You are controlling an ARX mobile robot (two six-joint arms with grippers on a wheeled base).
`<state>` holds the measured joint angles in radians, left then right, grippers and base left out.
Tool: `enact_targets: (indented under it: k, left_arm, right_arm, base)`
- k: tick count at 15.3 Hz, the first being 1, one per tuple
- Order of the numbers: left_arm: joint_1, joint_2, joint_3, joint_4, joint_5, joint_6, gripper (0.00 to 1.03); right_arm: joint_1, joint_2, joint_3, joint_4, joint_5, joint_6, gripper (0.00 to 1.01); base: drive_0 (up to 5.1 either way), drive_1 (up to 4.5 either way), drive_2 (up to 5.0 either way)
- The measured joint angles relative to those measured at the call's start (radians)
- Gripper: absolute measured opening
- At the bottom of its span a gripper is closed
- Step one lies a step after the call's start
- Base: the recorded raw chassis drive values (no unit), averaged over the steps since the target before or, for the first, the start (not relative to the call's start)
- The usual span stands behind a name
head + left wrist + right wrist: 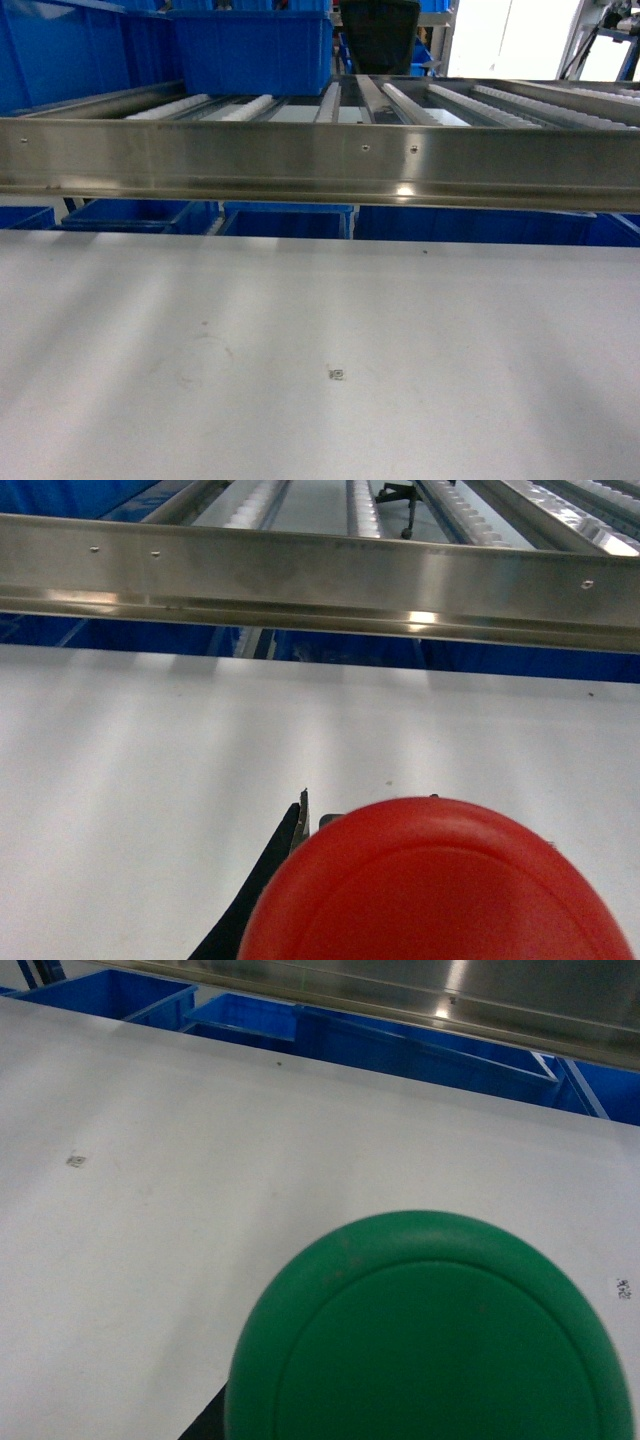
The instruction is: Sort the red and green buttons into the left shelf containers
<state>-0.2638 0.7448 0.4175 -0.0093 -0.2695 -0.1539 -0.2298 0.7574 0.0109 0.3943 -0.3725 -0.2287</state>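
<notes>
Filling the lower part of the left wrist view, the red button (440,885) shows only its wide mushroom cap, seen from above and very close to the lens. A dark finger (262,890) of the left gripper (300,880) runs up the cap's left side and ends in a thin metal tip just beside the rim. Whether that gripper is clamped on the button cannot be told, since the cap hides the parts below it.

The right wrist view is much the same: the green button (430,1330) takes up the bottom of the picture, cap upward. Only a dark sliver shows at its lower left edge, so the state of the right gripper cannot be told either.

Under both caps lies the white bench (320,350). The head view shows neither button and neither gripper on it, only a tiny grey speck (337,375) near its middle.

Along the far edge of the bench runs a steel rail (320,160), fronting a roller shelf (400,100). A large blue bin (255,50) stands on the left part of that shelf. Below the rail, beyond the bench's far edge, the rims of lower blue bins (285,215) are visible.
</notes>
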Motion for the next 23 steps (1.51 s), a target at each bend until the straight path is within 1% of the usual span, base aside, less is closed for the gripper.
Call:
enact_targets:
  k: [7,23]
  left_arm:
    - [0.001,-0.005,0.000,0.001,0.000,0.000,0.26]
    - [0.000,-0.004,0.000,-0.001,0.000,0.000,0.26]
  right_arm:
    - [0.000,0.000,0.000,-0.002,0.000,-0.001,0.26]
    - [0.000,0.000,0.000,-0.002,-0.002,-0.001,0.26]
  base:
    - [-4.9,1.63,3.2]
    - [-4.7,3.57,1.3]
